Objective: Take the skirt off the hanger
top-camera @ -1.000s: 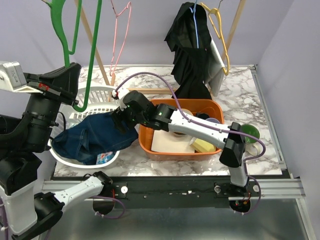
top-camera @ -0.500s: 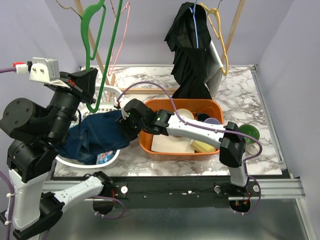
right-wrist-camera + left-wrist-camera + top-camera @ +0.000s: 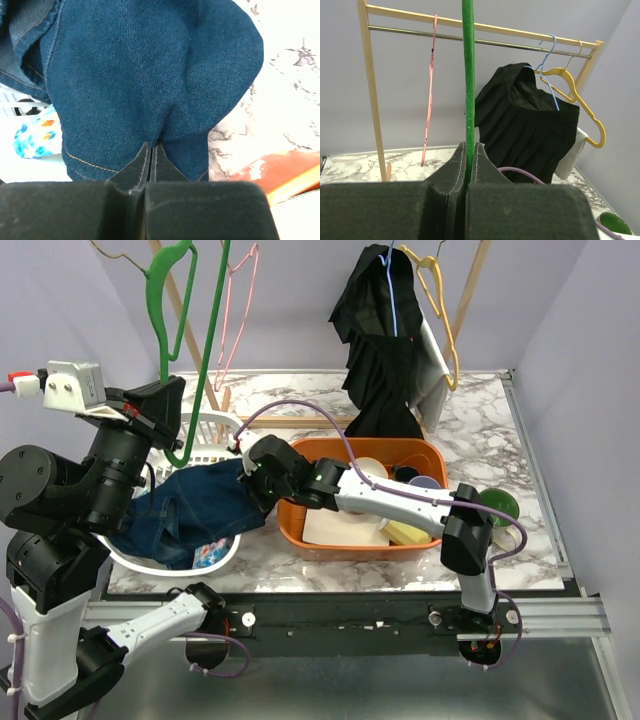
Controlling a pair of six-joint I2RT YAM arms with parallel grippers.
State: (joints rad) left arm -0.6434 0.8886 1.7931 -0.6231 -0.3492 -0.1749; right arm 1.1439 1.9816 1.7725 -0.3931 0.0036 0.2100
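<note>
The denim skirt (image 3: 190, 515) lies slumped in the white basket (image 3: 215, 558), its right edge pinched by the right end effector (image 3: 151, 150), while the green hanger (image 3: 468, 75) is up in the air, clear of the skirt, clamped in the left end effector (image 3: 468, 155).

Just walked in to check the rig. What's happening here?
The two arms have got a denim skirt off a green hanger. The left gripper is shut on the hanger's rod and holds it up high. The right gripper is pinched shut on a fold of the skirt, which lies draped over a white laundry basket beside an orange bin. The skirt is fully free of the hanger.
</note>
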